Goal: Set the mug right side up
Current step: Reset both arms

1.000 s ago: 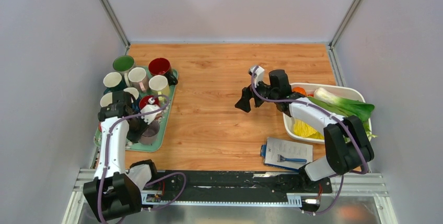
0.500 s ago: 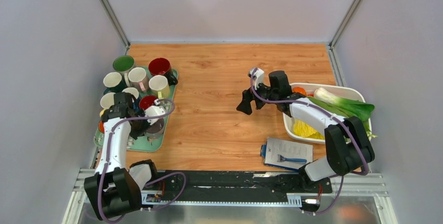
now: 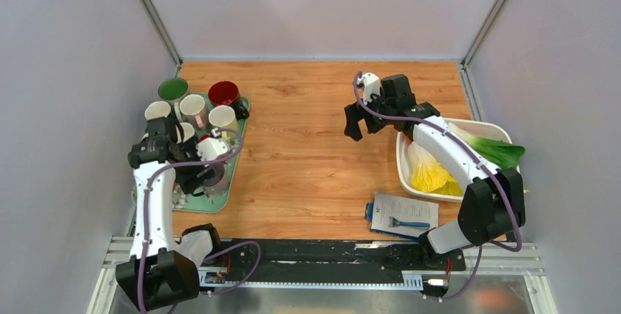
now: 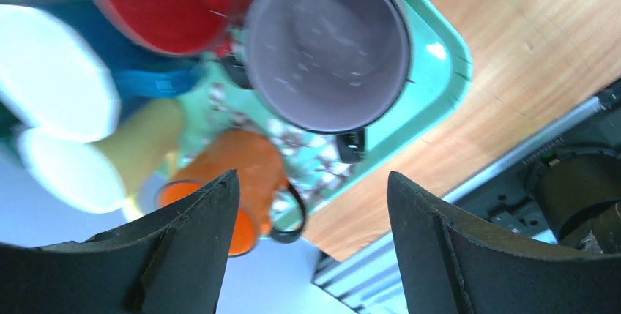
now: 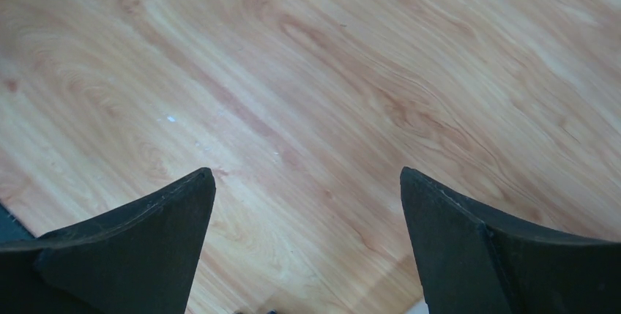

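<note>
Left gripper (image 4: 311, 178) had drawn back from the tray's near end since the earlier frame, jaws wide apart, holding nothing; right gripper (image 5: 307, 171) had swung farther up the table, likewise spread and empty. Grey mug (image 4: 326, 47) stood beyond the left fingertips on the green tray (image 4: 439, 58), mouth apparently upward. Task judged not yet done; more than withdrawal left

The mint tray (image 4: 439, 58) is showing a floral print under a grey mug (image 4: 326, 47), red mug (image 4: 157, 3) and orange mug (image 4: 245, 171).
</note>
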`<state>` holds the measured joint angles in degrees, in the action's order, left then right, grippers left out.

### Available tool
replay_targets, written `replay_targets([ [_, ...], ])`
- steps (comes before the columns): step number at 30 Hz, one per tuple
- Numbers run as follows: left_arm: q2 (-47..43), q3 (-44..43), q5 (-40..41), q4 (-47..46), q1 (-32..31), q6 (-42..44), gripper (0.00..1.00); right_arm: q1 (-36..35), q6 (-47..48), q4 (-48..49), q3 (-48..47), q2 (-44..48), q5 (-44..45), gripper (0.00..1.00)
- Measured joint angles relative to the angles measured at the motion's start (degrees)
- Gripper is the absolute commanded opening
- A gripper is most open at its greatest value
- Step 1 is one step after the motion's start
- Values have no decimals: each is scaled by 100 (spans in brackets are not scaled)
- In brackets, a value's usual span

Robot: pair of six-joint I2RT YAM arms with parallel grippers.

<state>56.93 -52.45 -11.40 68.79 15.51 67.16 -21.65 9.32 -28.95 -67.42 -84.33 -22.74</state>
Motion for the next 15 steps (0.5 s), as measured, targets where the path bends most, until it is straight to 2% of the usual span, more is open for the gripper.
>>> replay_targets([
  [5,79,-1314,-448,216,-15,-278,80,-2,-304,-225,-308,0,1392,100],
  [8,205,-1932,-734,114,-90,-892,80,0,-452,-221,-463,33,2055,100],
  [15,708,-2645,-1451,-1198,-389,-3467,82,11,-863,-140,-1054,251,2719,100],
])
